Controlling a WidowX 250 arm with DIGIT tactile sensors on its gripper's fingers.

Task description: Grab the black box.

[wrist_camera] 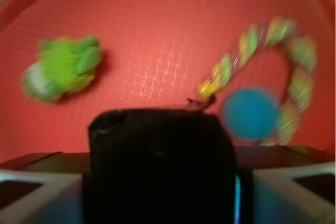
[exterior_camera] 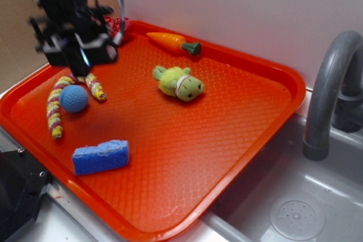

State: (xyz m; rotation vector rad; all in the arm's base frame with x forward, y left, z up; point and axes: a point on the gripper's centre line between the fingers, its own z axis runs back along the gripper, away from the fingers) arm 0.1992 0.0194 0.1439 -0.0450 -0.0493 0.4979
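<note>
At the bottom of the wrist view the black box (wrist_camera: 160,166) fills the foreground, sitting between the grey fingers (wrist_camera: 37,192) of the gripper (wrist_camera: 163,198), which appears clenched on it from both sides; the box's broad face points forward. In the outside view the gripper (exterior_camera: 79,55) hangs at the upper left, above the orange tray (exterior_camera: 227,157), with a dark block at its tip that I judge to be the box, lifted clear. Nearest the camera lies a blue sponge (exterior_camera: 101,156), then a blue ball (exterior_camera: 74,98) inside a curled striped rope (exterior_camera: 55,109). Farther back are a green plush toy (exterior_camera: 180,83) and a carrot (exterior_camera: 170,42).
</note>
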